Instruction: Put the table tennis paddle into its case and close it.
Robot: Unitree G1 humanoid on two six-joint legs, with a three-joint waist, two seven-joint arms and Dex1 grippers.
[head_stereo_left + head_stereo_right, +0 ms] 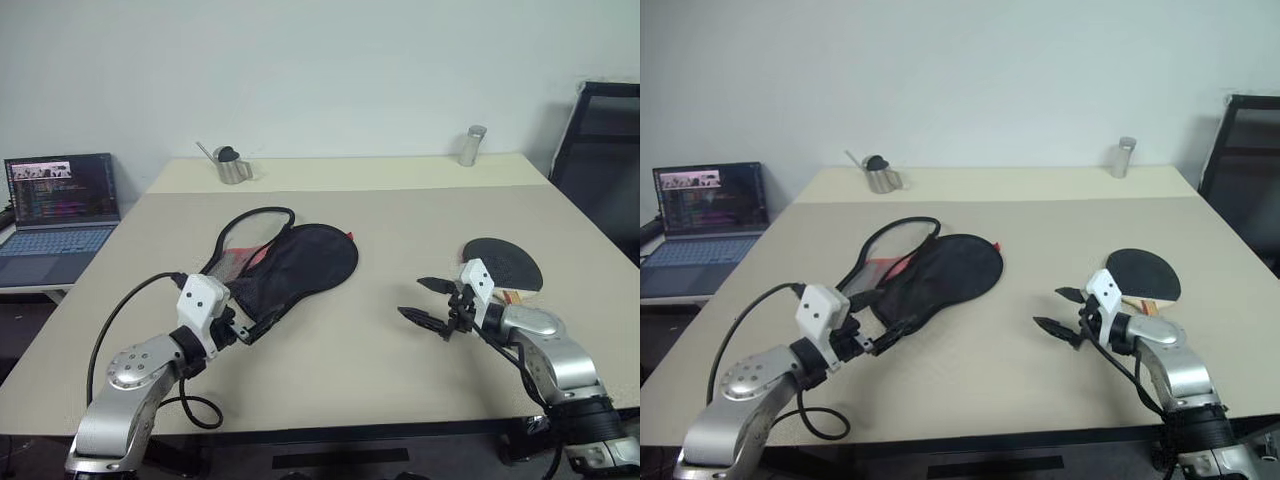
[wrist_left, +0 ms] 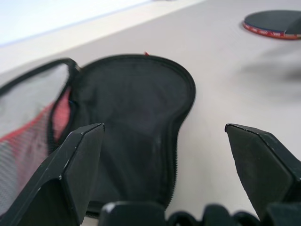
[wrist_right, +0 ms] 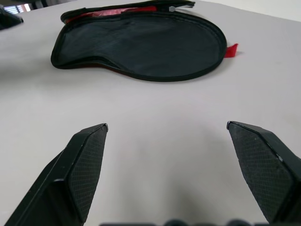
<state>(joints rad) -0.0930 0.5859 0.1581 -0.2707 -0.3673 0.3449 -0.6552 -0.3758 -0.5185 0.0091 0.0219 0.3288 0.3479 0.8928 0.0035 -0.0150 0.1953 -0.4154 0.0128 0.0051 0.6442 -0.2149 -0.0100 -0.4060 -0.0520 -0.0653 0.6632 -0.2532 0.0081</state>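
The case (image 1: 300, 262) lies unzipped on the table's left half, its black lining facing up and its mesh flap (image 1: 243, 245) folded out to the left with red showing beneath. The table tennis paddle (image 1: 503, 264) lies flat at the right, black face up, its handle partly hidden behind my right arm. My left gripper (image 1: 257, 323) is open just above the table at the case's narrow near end, pointing into it (image 2: 164, 127). My right gripper (image 1: 421, 302) is open and holds nothing; it stands left of the paddle, pointing across the bare tabletop toward the case (image 3: 141, 44).
A metal cup (image 1: 232, 166) and a metal cylinder (image 1: 472, 146) stand along the far edge of the table (image 1: 380, 350). An open laptop (image 1: 60, 210) sits on a lower surface to the left. A black chair (image 1: 600, 150) stands at the right. A black cable (image 1: 115, 320) loops off my left arm.
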